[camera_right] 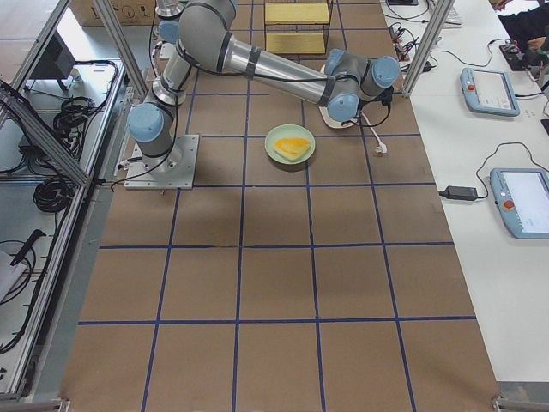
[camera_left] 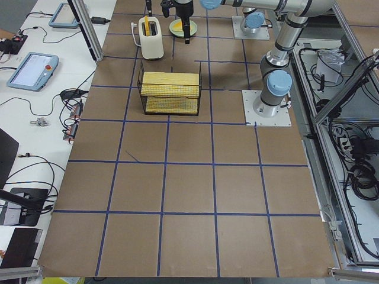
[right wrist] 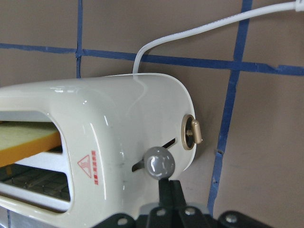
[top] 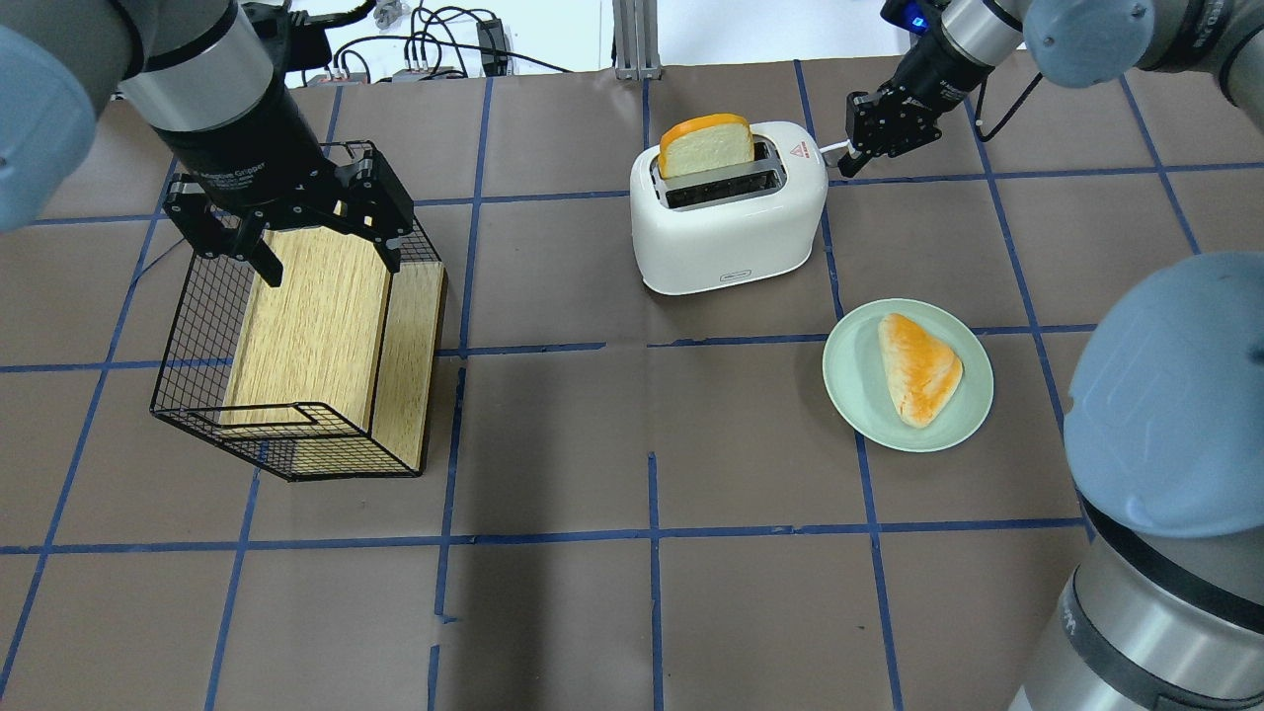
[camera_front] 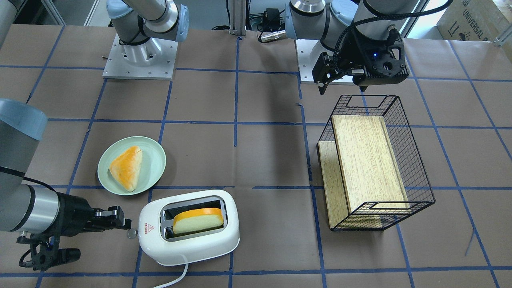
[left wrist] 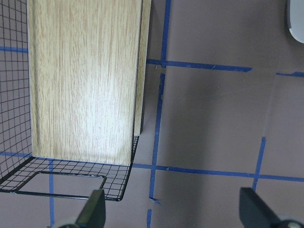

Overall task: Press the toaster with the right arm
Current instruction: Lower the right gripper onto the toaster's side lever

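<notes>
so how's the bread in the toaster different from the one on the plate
The toaster slice stands on edge, sticking up out of a slot of the toaster; the plate piece lies flat on the green plate. The toaster slice is a rounded loaf shape with a pale face and an orange crust; the plate piece is triangular with a mottled orange top. Both look like bread in orange and cream.

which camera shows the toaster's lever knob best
Right wrist-mounted: the lever knob sits mid-frame, close and sharp, at the end slot of the toaster. Front-facing shows it tiny beside the right gripper. Overhead barely shows it, the side views are too far, and the left wrist misses it.
</notes>
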Controlling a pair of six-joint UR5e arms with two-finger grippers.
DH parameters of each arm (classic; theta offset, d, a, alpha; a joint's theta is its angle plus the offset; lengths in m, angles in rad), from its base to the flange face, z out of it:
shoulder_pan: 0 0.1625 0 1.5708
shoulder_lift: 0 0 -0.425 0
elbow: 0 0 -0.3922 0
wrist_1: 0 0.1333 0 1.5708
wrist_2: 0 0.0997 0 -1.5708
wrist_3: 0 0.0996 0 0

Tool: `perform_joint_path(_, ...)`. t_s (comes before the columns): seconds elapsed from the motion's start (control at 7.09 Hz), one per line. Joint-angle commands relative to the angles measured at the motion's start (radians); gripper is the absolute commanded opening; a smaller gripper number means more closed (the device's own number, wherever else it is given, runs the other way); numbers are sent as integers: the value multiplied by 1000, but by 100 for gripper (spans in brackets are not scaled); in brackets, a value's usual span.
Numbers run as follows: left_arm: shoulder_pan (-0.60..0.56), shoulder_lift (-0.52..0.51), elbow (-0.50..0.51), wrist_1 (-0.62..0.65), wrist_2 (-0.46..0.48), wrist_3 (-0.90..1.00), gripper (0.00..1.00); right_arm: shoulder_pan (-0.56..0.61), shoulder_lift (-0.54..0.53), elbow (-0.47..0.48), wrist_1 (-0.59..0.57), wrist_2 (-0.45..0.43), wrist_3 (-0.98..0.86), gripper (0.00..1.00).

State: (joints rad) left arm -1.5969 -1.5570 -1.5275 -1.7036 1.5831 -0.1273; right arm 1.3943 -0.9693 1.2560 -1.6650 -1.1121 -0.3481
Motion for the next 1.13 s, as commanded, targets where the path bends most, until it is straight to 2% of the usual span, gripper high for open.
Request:
perform_joint_path(0.0, 0, 0, 0, -1, 0, 0, 100, 0, 21, -1, 4, 0, 1, 6)
perform_joint_path(0.56, 0, 0, 0, -1, 0, 0, 100, -4, 52, -12, 2, 0, 0, 6)
perform_joint_path(0.71, 0, 0, 0, -1, 0, 0, 100, -6, 31, -27, 30, -2, 3, 7)
perform_joint_path(0.99, 0, 0, 1, -1, 0, 0, 100, -3, -5, -110, 184, -5, 3, 7)
